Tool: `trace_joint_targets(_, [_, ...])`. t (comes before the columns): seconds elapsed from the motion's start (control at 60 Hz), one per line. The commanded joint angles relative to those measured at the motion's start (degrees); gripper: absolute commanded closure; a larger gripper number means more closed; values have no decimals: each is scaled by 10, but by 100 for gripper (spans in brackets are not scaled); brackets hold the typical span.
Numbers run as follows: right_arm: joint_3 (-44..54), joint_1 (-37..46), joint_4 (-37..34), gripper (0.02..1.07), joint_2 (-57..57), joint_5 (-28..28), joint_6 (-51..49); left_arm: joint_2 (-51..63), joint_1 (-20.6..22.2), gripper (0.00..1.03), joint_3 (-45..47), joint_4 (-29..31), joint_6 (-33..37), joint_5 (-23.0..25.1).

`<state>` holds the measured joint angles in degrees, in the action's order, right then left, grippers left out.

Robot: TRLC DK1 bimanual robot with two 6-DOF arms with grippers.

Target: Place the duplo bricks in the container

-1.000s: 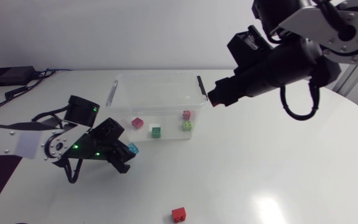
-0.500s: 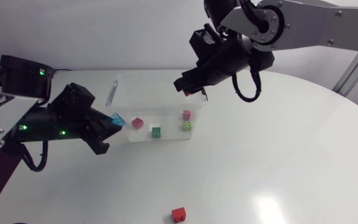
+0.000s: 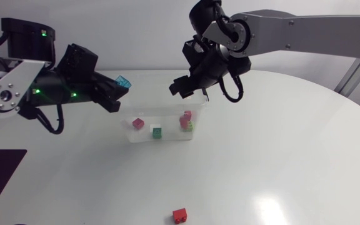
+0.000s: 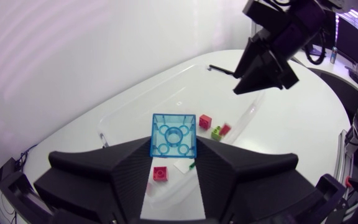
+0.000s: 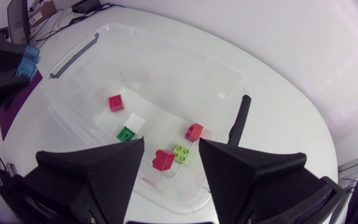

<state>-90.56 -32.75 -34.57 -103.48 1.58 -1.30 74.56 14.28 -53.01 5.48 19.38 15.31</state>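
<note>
Left wrist view has the left tool (image 4: 174,147) clamped from both sides on a translucent blue brick (image 4: 174,135). The clear container (image 4: 166,93) lies ahead of and below it, so a short carry forward looks needed before release. The right tool (image 5: 171,143) hangs open over the container, a red brick (image 5: 163,158) loose beneath it.

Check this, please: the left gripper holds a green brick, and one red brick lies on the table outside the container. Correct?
Not quite. The left wrist view shows the left gripper holding a translucent blue brick, not green. One red brick does lie on the table outside the container.
</note>
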Motion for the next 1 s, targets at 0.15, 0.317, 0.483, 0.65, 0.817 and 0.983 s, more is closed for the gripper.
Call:
trace_joint_targets(0.15, [48, -32, -49, 12, 93, 10, 1, 120, -5, 57, -83, -37, -36, -19])
trace_joint_targets(0.317, [139, -93, -108, 11, 166, -6, 14, 191, -2, 40, -126, -60, -41, -39])
trace_joint_targets(0.483, [218, -132, -133, 11, 189, -40, 25, 245, -8, 16, -173, -51, -50, -40])
trace_joint_targets(0.65, [278, -144, -130, 11, 196, -58, 5, 237, -7, 5, -179, -38, -52, -40])
trace_joint_targets(0.817, [348, -196, -92, 11, 207, -63, -39, 161, -9, 5, -146, -15, -50, -40])
trace_joint_targets(0.983, [391, -209, -42, 11, 193, -96, -136, 52, -22, 5, -100, 21, -36, -40])
